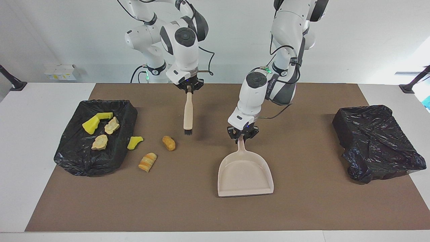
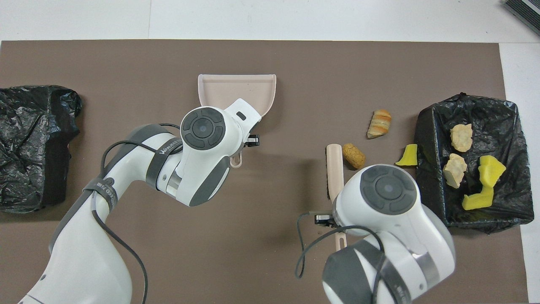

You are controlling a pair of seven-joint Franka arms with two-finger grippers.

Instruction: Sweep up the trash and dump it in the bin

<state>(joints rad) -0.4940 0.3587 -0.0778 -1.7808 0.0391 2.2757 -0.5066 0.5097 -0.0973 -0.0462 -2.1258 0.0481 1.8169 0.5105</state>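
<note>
Three trash scraps lie on the brown mat: an orange-brown lump (image 1: 168, 143) (image 2: 353, 155), a striped bread-like piece (image 1: 147, 161) (image 2: 379, 123) and a yellow sponge bit (image 1: 134, 142) (image 2: 408, 155) against the bin's wall. The black-lined bin (image 1: 84, 161) (image 2: 426, 198) at the right arm's end holds several yellow and beige scraps. My right gripper (image 1: 188, 88) is shut on the beige brush (image 1: 187, 114) (image 2: 334, 169), which hangs bristles down beside the orange-brown lump. My left gripper (image 1: 242, 134) is shut on the handle of the beige dustpan (image 1: 244, 174) (image 2: 236, 90), whose mouth points away from the robots.
A second black-bagged bin (image 1: 376, 141) (image 2: 33, 143) sits at the left arm's end of the mat. White table shows around the brown mat (image 1: 201, 208). A small white box (image 1: 60, 72) stands at the table edge near the right arm's base.
</note>
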